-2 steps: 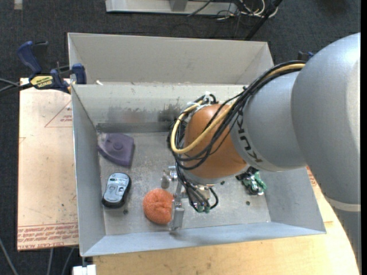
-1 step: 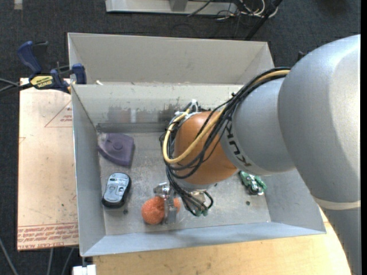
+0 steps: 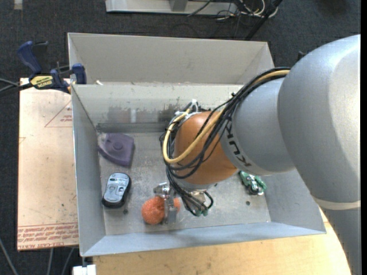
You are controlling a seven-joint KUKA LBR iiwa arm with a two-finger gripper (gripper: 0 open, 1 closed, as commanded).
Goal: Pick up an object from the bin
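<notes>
Four loose things visible in grey bin (image 3: pixel 85 171); orange ball (image 3: pixel 151 211) on bin floor near front wall; jaws down at ball's right side, touching or just beside; jaws open, closed or gripping: cannot tell; grey computer mouse (image 3: pixel 116 189) left of ball; purple lump (image 3: pixel 117 148) up-left of ball; green-white piece (image 3: pixel 252 183) well right of ball.

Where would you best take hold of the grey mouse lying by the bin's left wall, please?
Probably across its two long sides at the middle, coming straight down from above. The mouse lies flat, rounded back up, and is narrower across than along. The bin's left wall is close, so room on that side looks tight.
</notes>
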